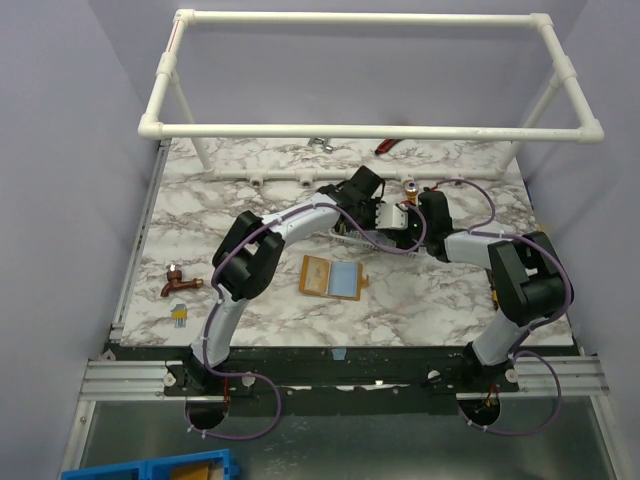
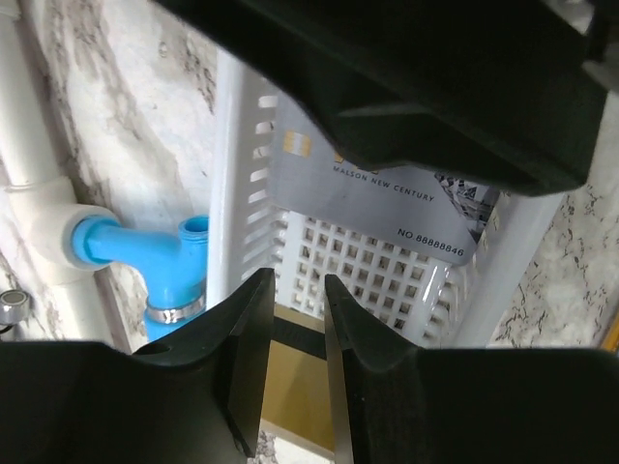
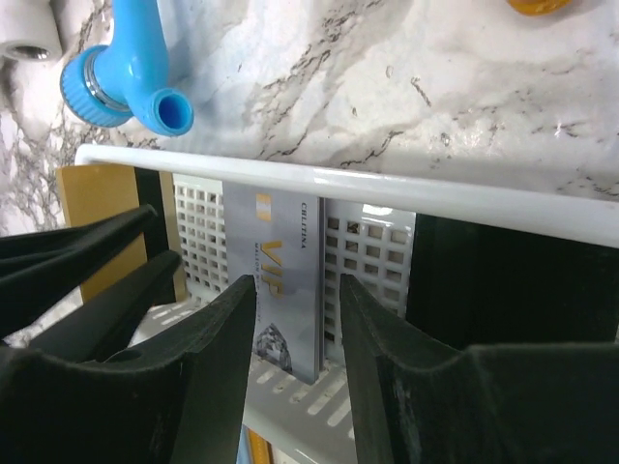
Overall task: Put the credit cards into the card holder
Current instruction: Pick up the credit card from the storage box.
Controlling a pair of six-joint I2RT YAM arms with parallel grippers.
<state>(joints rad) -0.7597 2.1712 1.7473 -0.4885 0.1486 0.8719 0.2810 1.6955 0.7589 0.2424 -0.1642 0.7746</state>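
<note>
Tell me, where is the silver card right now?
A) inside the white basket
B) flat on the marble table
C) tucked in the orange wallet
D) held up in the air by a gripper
A: the right wrist view shows the silver card inside the basket, with the mesh wall behind it and the white rim above it.

glossy silvery card, smooth white plastic mesh basket — table polished marble-look.

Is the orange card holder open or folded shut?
Open. The card holder lies spread flat on the marble table, both halves showing.
</note>
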